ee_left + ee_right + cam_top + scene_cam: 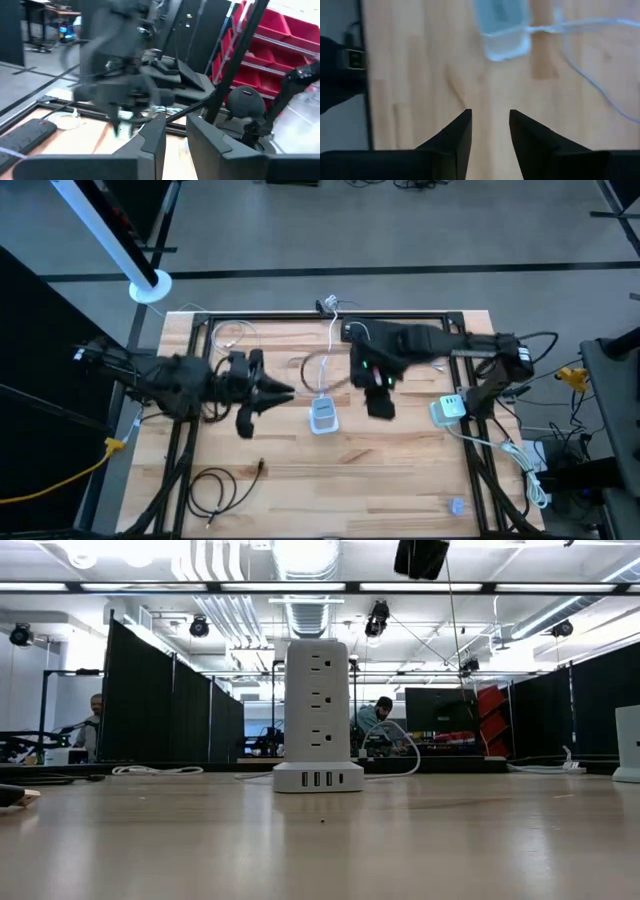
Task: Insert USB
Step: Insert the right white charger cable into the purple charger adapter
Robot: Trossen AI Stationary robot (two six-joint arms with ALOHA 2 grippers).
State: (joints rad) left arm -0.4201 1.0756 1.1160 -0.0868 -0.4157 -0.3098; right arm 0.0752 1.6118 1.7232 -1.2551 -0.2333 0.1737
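Note:
A white power tower stands upright on its base at the middle of the wooden table; the low view shows its row of USB ports facing the near edge. A black cable lies coiled near the table's near left, its plug end pointing toward the tower. My left gripper hovers left of the tower, nearly closed; its fingers point toward my right arm. My right gripper hovers right of the tower, pointing down at the table, open and empty. The tower shows in the right wrist view.
A white cord runs from the tower in a loop toward the far edge. A second white charger block with its cord sits near the right edge. A small pale object lies at the near right. Black frame rails border the table.

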